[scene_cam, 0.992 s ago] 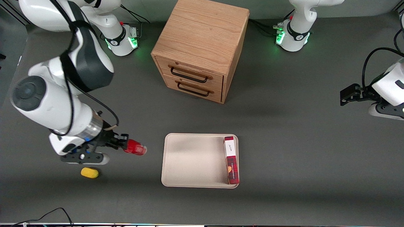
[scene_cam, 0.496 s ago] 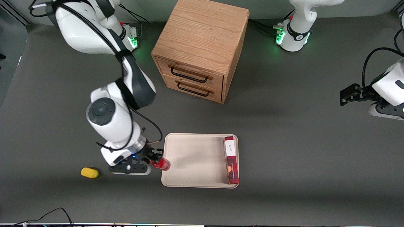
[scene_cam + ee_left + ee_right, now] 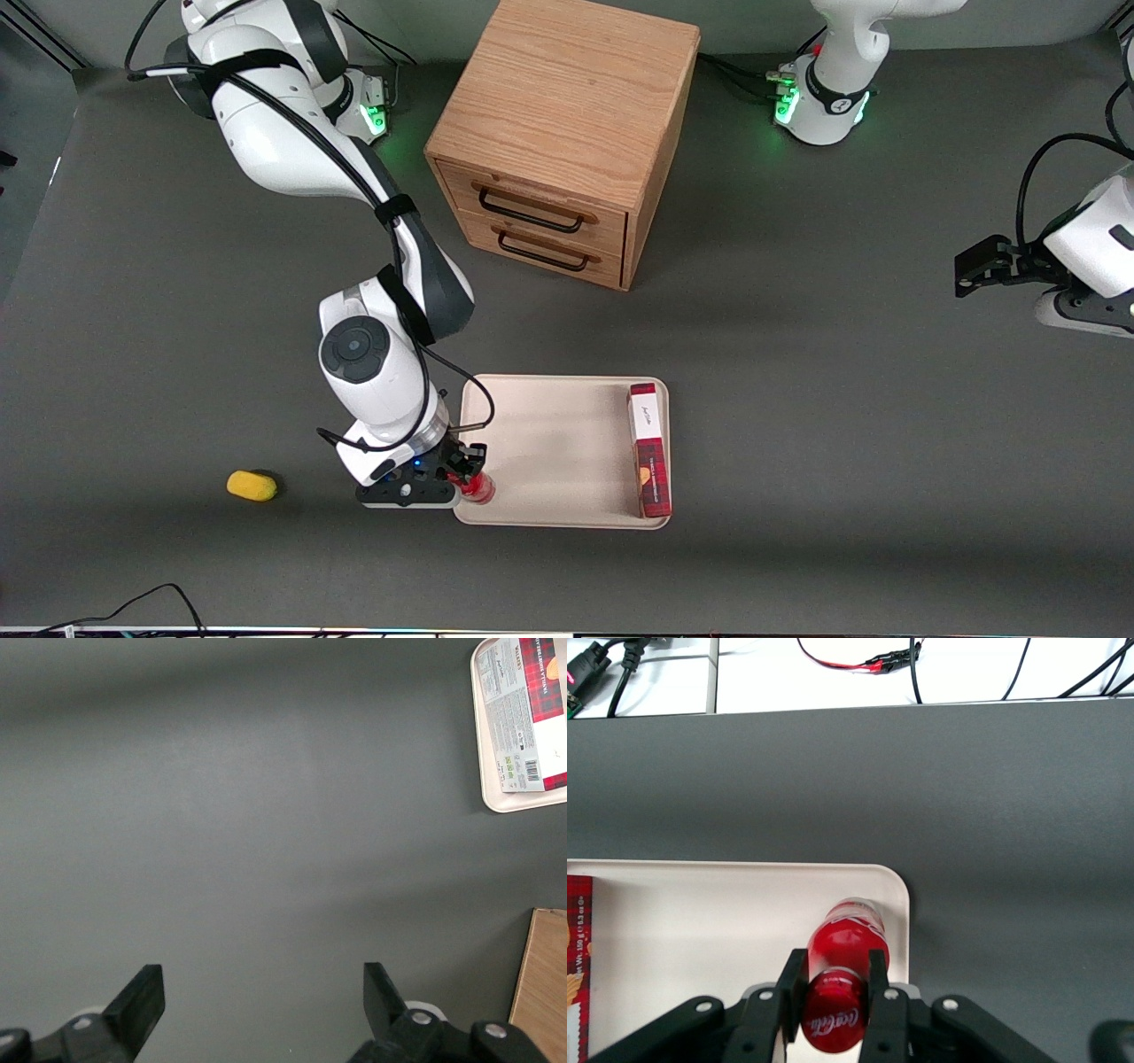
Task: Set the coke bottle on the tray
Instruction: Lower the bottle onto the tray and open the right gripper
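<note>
The claw (image 3: 467, 478) is clamped on the bottle (image 3: 479, 487), and both hang over the tray (image 3: 549, 443) at its corner toward the working arm's end, the corner nearest the front camera. In the wrist view the two fingers (image 3: 879, 988) squeeze the bottle (image 3: 843, 970) near its cap end, and its body points out over the rounded corner of the tray (image 3: 744, 895), close to the rim.

The main risk, as I judge it, is the place of release. The bottle is so near the rim that, if let go here, it may land on the raised edge and tip or roll out onto the tabletop (image 3: 797, 399). It is glossy and round, so it probably rolls easily. Whether its bottom already touches the tray I cannot tell; a drop from height makes this worse.

The plaid box (image 3: 649, 449) lies in the tray along the edge toward the parked arm's end, well apart from the bottle, with bare tray between. The yellow object (image 3: 252, 486) lies on the tabletop toward the working arm's end, and the cabinet (image 3: 558, 133) is farther from the front camera. None of them blocks the way.
</note>
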